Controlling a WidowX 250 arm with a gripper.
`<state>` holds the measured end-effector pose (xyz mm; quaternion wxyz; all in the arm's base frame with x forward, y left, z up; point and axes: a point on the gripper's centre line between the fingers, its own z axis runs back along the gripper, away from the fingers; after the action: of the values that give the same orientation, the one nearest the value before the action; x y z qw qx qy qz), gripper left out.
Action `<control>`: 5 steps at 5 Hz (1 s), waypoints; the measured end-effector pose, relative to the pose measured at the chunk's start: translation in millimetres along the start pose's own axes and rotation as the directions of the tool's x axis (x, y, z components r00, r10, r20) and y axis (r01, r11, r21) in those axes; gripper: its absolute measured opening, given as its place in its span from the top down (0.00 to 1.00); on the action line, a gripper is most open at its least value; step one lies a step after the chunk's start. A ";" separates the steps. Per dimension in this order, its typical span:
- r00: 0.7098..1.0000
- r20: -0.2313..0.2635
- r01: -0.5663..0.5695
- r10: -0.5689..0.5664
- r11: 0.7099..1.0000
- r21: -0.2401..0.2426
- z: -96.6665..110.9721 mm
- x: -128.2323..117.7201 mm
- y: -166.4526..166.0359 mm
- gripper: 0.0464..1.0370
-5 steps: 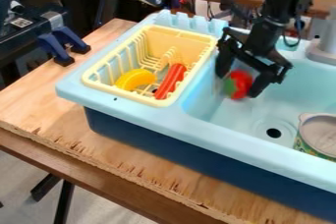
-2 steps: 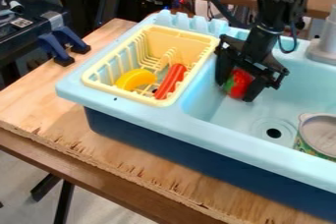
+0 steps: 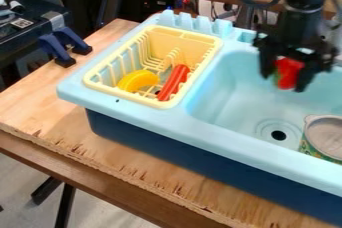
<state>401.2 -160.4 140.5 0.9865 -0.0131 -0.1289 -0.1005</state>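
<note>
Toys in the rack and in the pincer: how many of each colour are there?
Yellow curved toy: 1, in the rack
Red long toy: 1, in the rack
Red and green toy: 1, in the pincer
Total: 3

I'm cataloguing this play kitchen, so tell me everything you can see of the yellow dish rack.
The dish rack is pale yellow and looks like molded plastic: an open, roughly rectangular basket with rounded corners, a broad rim, slotted sides and a row of prongs inside. It sits upright in the light blue sink unit, beside the basin. Inside lie a curved yellow piece and a red stick-like piece.
</note>
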 end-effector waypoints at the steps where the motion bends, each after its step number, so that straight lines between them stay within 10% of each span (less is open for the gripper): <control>1: 0.999 0.024 0.033 -0.031 0.996 -0.081 10.7 7.5 -34.4 0.23; 3: 0.996 -0.085 0.017 -0.033 0.982 -0.186 -41.7 4.9 -64.0 0.23; 5: 0.995 -0.100 -0.007 -0.013 0.981 -0.193 -45.3 1.8 -62.6 0.06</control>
<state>401.7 -224.5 97.1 0.9856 -0.1034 -0.0684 -0.1146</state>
